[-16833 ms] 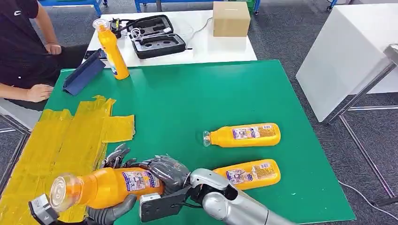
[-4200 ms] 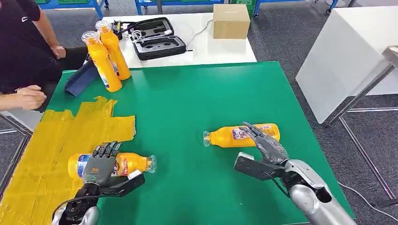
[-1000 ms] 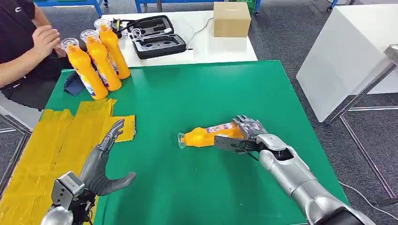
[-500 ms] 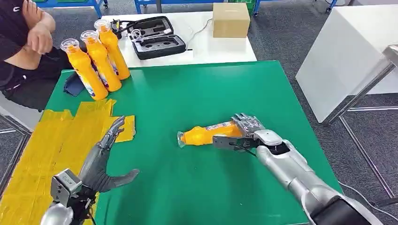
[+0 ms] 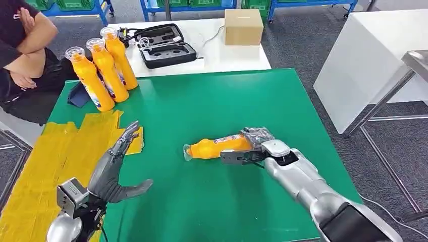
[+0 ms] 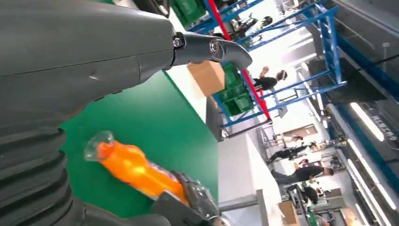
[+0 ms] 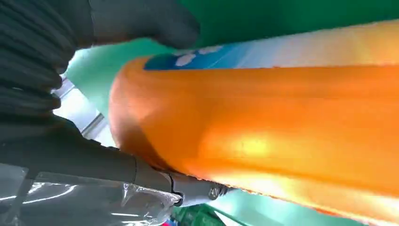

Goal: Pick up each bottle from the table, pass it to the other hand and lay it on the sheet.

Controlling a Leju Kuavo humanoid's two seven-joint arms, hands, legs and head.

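My right hand grips an orange bottle by its base, the clear cap pointing left, just above the green table. Up close, the right wrist view has the bottle's orange body against my dark fingers. From the left wrist the same bottle appears over the green surface. My left hand is open at the table's front left, fingers spread, beside the yellow sheet. Three upright orange bottles stand at the far left corner.
A person with folded arms sits at the far left. Behind the green table a white table carries an open black case and a cardboard box. A white cabinet stands to the right.
My right hand has carried the bottle leftward, toward the table's middle. The left hand has risen a little. The person has folded their arms.
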